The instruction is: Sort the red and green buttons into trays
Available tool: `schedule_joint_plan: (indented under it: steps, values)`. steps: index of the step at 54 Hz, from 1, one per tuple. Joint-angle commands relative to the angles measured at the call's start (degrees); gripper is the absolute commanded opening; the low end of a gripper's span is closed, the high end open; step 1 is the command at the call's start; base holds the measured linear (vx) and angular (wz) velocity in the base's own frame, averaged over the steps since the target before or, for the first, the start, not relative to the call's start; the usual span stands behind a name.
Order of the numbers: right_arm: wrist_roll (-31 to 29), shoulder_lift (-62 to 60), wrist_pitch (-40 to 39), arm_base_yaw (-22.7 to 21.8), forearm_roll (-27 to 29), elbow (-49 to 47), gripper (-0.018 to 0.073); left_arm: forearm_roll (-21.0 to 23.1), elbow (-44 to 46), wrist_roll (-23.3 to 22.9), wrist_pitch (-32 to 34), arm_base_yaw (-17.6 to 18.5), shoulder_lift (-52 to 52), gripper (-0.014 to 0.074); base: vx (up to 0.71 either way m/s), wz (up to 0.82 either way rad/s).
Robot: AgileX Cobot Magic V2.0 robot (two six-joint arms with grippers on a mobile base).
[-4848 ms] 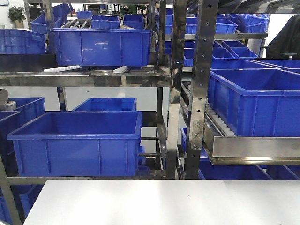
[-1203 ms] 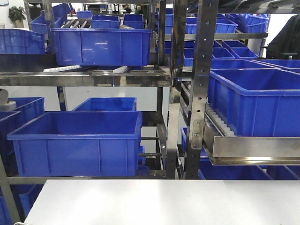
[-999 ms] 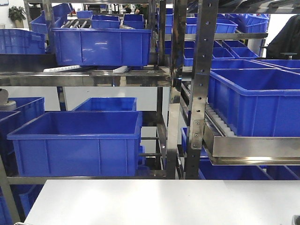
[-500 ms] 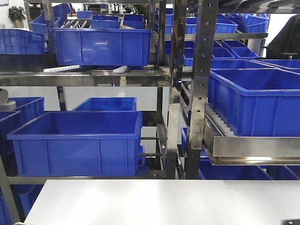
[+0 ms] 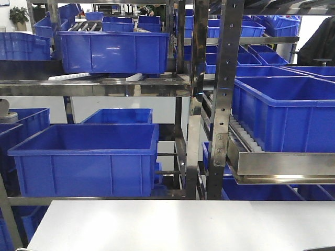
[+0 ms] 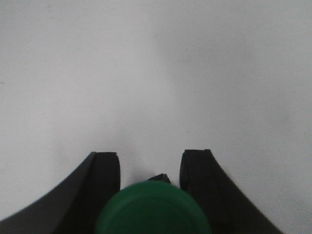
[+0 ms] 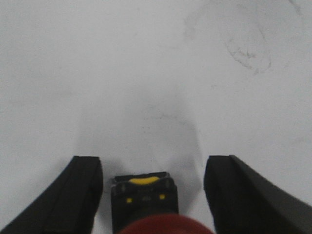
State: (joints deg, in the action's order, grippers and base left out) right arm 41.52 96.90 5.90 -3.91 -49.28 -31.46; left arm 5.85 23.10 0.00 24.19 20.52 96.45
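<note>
**One button at each of my hands**

The green button [image 6: 153,208] sits right between the two black fingers [image 6: 100,183] of my left gripper [image 6: 149,162]. Its round green cap is very near my left wrist camera and hides the spot where the fingers would meet its dark body. So I cannot tell if I am pinching it or not.

The red button [image 7: 144,197] sits between the fingers of my right gripper [image 7: 153,165]. It has a dark body with yellow bits and a red cap at the bottom edge of the view. My right fingers are spread apart, with a strip of white showing on each side of the button, so they do not touch it.

Under both hands is the white table [image 5: 183,225]. Behind the table stand metal shelves [image 5: 222,94] full of big blue crates [image 5: 86,159].
</note>
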Motion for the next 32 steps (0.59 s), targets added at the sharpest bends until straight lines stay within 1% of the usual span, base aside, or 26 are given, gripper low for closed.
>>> schedule_joint_plan:
  steps: [1,4,7,16,24,32]
  values:
    - [0.0,-1.6,-1.9,-0.3,-1.0,-1.3,0.0354,0.4,1.1,0.0,3.8,0.1,-2.1,-0.0007,0.00,0.00]
    - [0.0,-1.6,-2.3,-0.3,-1.0,-1.3,0.0291,0.4,1.1,0.0,3.9,0.1,-2.1,-0.0007,0.00,0.00]
    - [0.0,-1.6,-2.4,-0.3,-1.0,-1.3,0.0202,0.4,1.1,0.0,4.1,0.1,-2.1,-0.0007,0.00,0.00]
    - [0.0,-1.9,-2.4,-0.3,-0.7,-1.3,-0.0018,0.4,1.1,0.0,4.5,0.1,-2.2,-0.0007,0.00,0.00]
    - [0.0,-3.7,-3.6,-0.3,-0.7,-1.3,-0.0015,0.3,1.1,0.0,4.5,0.1,-5.1,-0.0007,0.00,0.00]
    - [0.0,-8.0,-10.1,-0.1,-0.9,-1.3,-0.0012,0.6,1.1,0.0,5.1,0.1,-10.8,-0.0007,0.00,0.00]
